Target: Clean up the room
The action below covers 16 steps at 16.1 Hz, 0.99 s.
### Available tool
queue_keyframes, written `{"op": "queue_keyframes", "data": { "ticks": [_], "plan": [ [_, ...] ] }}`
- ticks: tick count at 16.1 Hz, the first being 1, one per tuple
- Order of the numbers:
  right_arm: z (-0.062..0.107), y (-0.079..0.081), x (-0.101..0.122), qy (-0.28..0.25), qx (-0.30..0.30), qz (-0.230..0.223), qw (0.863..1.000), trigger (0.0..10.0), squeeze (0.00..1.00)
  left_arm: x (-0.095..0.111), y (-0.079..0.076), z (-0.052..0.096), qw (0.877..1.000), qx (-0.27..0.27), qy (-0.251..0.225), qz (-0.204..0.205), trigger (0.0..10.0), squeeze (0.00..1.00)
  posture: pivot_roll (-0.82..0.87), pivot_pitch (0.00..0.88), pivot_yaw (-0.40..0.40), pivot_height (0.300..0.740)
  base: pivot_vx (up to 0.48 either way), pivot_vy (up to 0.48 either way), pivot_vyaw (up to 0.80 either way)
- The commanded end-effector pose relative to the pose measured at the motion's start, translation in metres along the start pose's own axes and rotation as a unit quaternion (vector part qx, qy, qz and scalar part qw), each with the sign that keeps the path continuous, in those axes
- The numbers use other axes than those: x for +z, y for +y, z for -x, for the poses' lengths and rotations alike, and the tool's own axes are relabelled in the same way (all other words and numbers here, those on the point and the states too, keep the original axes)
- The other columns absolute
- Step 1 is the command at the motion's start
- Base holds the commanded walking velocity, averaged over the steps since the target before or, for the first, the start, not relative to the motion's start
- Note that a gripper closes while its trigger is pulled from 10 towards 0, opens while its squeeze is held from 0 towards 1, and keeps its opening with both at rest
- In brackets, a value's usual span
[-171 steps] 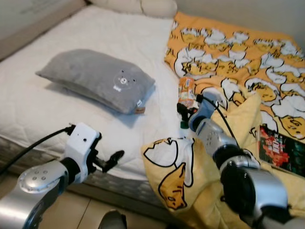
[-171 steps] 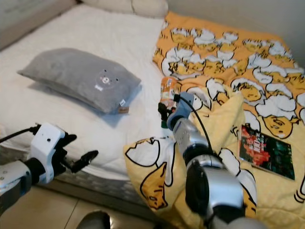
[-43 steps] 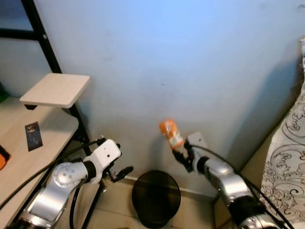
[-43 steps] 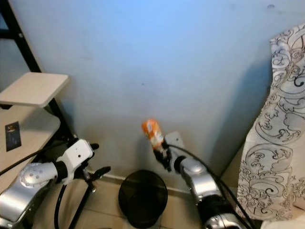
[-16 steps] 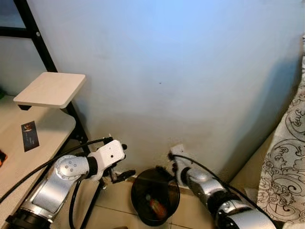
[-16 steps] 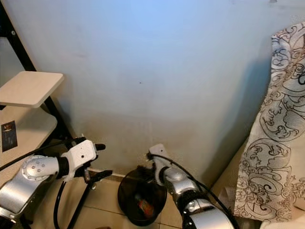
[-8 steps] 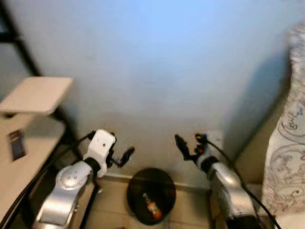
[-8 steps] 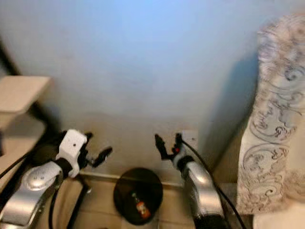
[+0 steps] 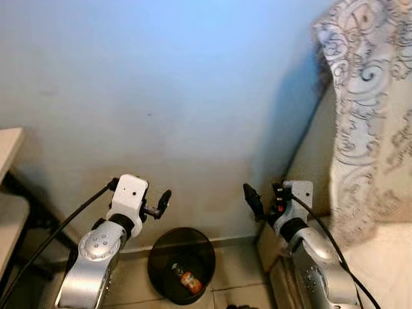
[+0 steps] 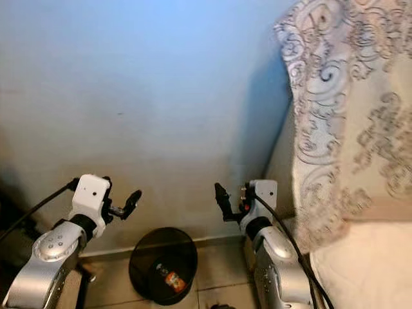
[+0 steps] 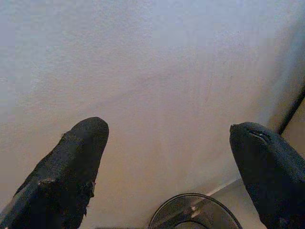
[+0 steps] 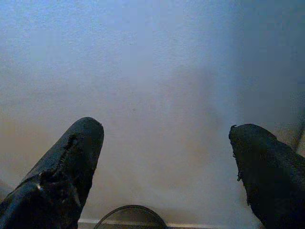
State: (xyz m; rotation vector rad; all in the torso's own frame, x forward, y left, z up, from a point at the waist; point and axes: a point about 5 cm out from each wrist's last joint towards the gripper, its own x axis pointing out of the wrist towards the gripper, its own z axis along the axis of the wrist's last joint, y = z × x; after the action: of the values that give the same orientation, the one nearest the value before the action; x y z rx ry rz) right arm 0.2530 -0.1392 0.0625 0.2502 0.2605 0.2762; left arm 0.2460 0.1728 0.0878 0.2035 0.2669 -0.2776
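Pale blue wall [image 9: 193,84] ahead, patterned curtain [image 9: 370,116] hanging on the robot's right, tiled floor [image 9: 235,264] below. Black mesh wastebasket [image 9: 181,264] stands on the floor against the wall, between the two arms and well below both grippers. Inside it, at the bottom, lies the orange snack bottle [image 9: 188,280], on its side, long axis slanting across the bin floor.

Left gripper [image 9: 156,205]: raised, fingers spread apart, nothing between them, aimed at the wall; sits above the bin's left rim. Left wrist view: two black fingertips [image 11: 81,148] wide apart, bin rim low between them.

Right gripper [image 9: 261,201]: raised too, fingers apart and empty, off to the right of the bin, near the curtain edge. Right wrist view gives the same: wall ahead, bin rim just at the lower edge.

Judgement: the bottle is binned, so this item looks done. Key relation for the next move: nothing left to grasp here, both hands free, bin down and between them w/ left arm nearer. Next likely calls for turning away to find more clutter.
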Motion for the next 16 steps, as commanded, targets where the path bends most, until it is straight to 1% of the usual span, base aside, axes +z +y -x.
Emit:
{"op": "queue_keyframes", "data": {
  "ticks": [1, 2, 4, 6, 8, 9, 10, 11, 12, 14, 15, 16],
  "plan": [
    [-0.004, 0.005, 0.004, 0.002, 0.009, -0.007, 1.000, 10.0, 1.00, 0.003, 0.003, -0.002, 1.000, 0.012, 0.001, -0.016, 10.0, 0.00, 0.07, 0.000, 0.038, 0.740, 0.000, 0.000, -0.78],
    [-0.005, 0.008, 0.003, 0.004, 0.018, -0.012, 1.000, 10.0, 1.00, 0.003, 0.004, -0.004, 1.000, 0.013, 0.001, -0.013, 10.0, 0.00, 0.07, 0.000, 0.037, 0.740, 0.000, 0.000, -0.79],
    [-0.005, 0.007, 0.001, 0.012, 0.022, -0.017, 1.000, 10.0, 1.00, 0.006, 0.007, -0.006, 1.000, 0.012, 0.001, -0.011, 10.0, 0.00, 0.08, 0.000, 0.034, 0.740, 0.000, 0.000, -0.79],
    [-0.005, 0.008, 0.002, 0.016, 0.034, -0.016, 0.999, 10.0, 1.00, 0.006, 0.012, -0.008, 1.000, 0.024, 0.003, -0.009, 10.0, 0.00, 0.08, 0.000, 0.029, 0.740, 0.000, 0.000, -0.80],
    [-0.006, 0.008, 0.003, 0.016, 0.034, -0.012, 0.999, 10.0, 1.00, 0.005, 0.013, -0.009, 1.000, 0.025, 0.005, -0.013, 10.0, 0.00, 0.07, 0.000, 0.027, 0.740, 0.000, 0.000, -0.80],
    [-0.008, 0.003, 0.004, 0.024, 0.019, 0.035, 0.999, 10.0, 1.00, 0.006, 0.009, -0.011, 1.000, 0.018, 0.003, -0.013, 10.0, 0.00, 0.07, 0.000, 0.029, 0.740, 0.000, 0.000, -0.80],
    [-0.008, 0.001, 0.006, 0.021, 0.021, 0.031, 0.999, 10.0, 1.00, 0.007, 0.004, -0.012, 1.000, 0.009, 0.001, -0.014, 10.0, 0.00, 0.07, 0.000, 0.027, 0.740, 0.000, 0.000, -0.80],
    [-0.008, 0.000, 0.006, 0.021, 0.023, 0.027, 0.999, 10.0, 1.00, 0.007, 0.004, -0.012, 1.000, 0.008, 0.000, -0.014, 10.0, 0.00, 0.07, 0.000, 0.026, 0.740, 0.000, 0.000, -0.80],
    [-0.007, 0.000, 0.010, 0.009, 0.027, 0.004, 1.000, 10.0, 1.00, 0.007, 0.004, -0.011, 1.000, 0.007, 0.000, -0.013, 10.0, 0.00, 0.10, 0.000, 0.013, 0.740, 0.000, 0.000, -0.80],
    [-0.007, -0.001, 0.010, 0.005, 0.018, -0.010, 1.000, 10.0, 1.00, 0.008, 0.004, -0.011, 1.000, 0.005, -0.003, -0.016, 10.0, 0.00, 0.11, 0.000, 0.000, 0.740, 0.000, 0.000, -0.79],
    [-0.006, 0.002, 0.010, 0.004, 0.024, -0.016, 1.000, 10.0, 1.00, 0.010, 0.006, -0.012, 1.000, 0.008, -0.005, -0.015, 10.0, 0.00, 0.10, 0.000, 0.010, 0.740, 0.000, 0.000, -0.77],
    [-0.007, 0.007, 0.011, 0.001, 0.036, -0.003, 0.999, 10.0, 1.00, 0.010, 0.008, -0.013, 1.000, 0.011, -0.006, -0.008, 10.0, 0.00, 0.09, 0.000, 0.019, 0.740, 0.000, 0.000, -0.78]
  ]
}}
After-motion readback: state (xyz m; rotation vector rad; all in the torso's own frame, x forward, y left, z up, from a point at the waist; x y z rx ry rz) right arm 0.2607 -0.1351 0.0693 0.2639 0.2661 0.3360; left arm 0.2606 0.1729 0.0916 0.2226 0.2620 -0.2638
